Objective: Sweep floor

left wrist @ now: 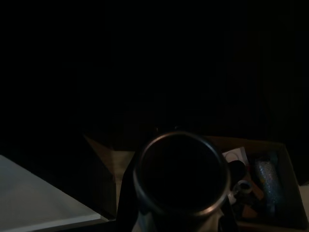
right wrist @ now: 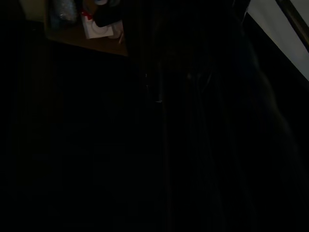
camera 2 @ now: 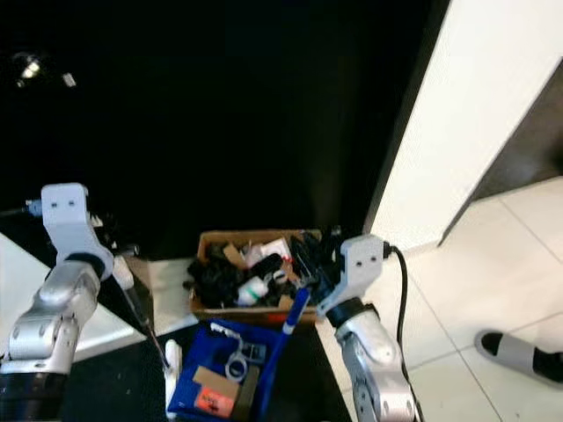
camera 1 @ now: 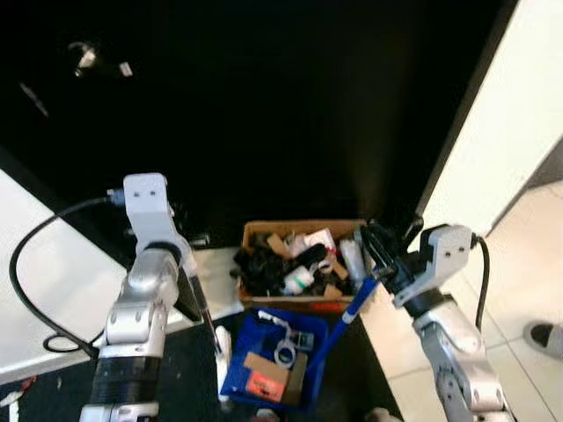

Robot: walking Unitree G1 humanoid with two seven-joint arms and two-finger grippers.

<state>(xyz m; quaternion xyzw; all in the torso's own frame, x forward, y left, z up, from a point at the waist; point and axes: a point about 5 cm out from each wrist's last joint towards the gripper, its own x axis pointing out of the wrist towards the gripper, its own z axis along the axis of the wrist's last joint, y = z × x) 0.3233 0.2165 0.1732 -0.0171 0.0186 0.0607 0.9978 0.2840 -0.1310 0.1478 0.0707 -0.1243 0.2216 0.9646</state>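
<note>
A blue dustpan (camera 1: 251, 338) holding paper scraps and a ring hangs low in front of me, just before a cardboard box (camera 1: 303, 227) packed with rubbish. Its long blue handle (camera 1: 350, 315) slants up to my right gripper (camera 1: 383, 257), which is shut on it beside the box's right end. My left gripper (camera 1: 191, 297) is shut on a thin dark broom stick (camera 1: 209, 327) that runs down to a white brush head (camera 1: 223, 352) at the dustpan's left side. In the left wrist view the round metal end of the stick (left wrist: 180, 175) sits close up, with the box (left wrist: 270, 159) behind.
A white wall (camera 1: 501, 114) rises on the right, with pale floor tiles (camera 1: 528, 255) below it. A person's shoe (camera 2: 519, 353) rests on those tiles at the far right. A black surface fills the back, and a white panel (camera 1: 35, 264) lies to my left.
</note>
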